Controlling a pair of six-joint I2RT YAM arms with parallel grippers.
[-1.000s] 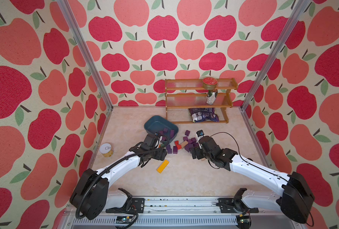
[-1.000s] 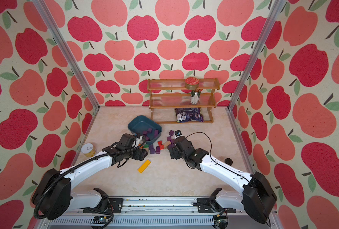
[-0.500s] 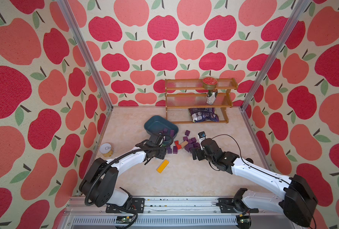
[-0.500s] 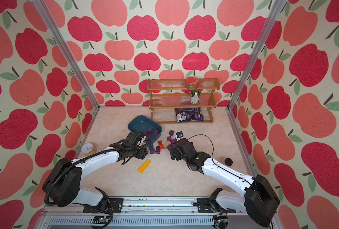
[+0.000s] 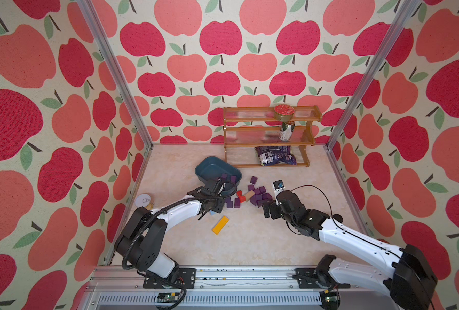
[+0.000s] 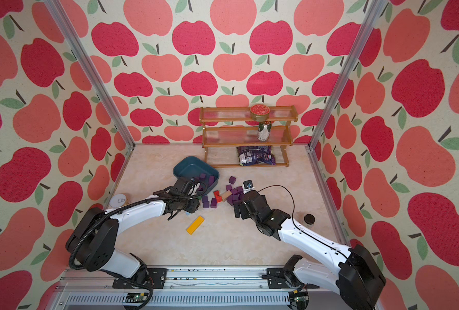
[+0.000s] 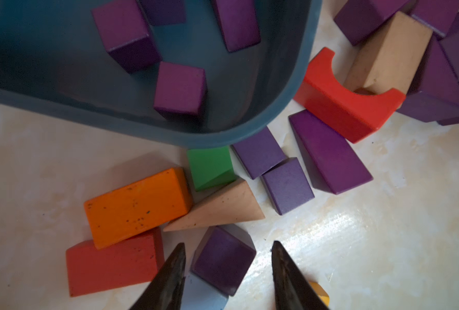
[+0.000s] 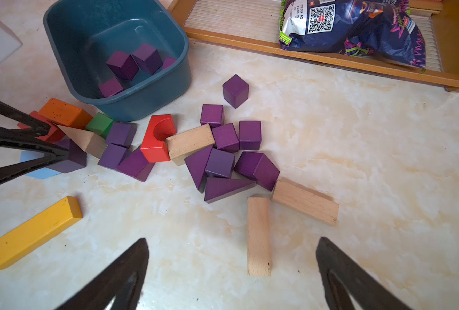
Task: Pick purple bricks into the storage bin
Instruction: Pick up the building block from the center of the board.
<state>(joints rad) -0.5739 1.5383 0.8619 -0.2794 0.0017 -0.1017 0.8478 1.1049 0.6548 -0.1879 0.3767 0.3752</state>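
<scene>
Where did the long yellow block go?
In a top view, the yellow block lies flat and alone, a bit to the robot's left of the middle. It is nearer the robot than the purple bricks, the closest of which sit just beyond it.

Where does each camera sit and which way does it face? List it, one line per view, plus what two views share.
Top views: high above the robot's base, looking down and forward to the rack; both arms show.
Left wrist: on the left arm, looking down at a purple brick inside the open left gripper, bin beyond.
Right wrist: on the right arm, looking across the purple bricks to bin and rack; the open right gripper shows.
Shared: both wrist views show the bin and red arch.
</scene>
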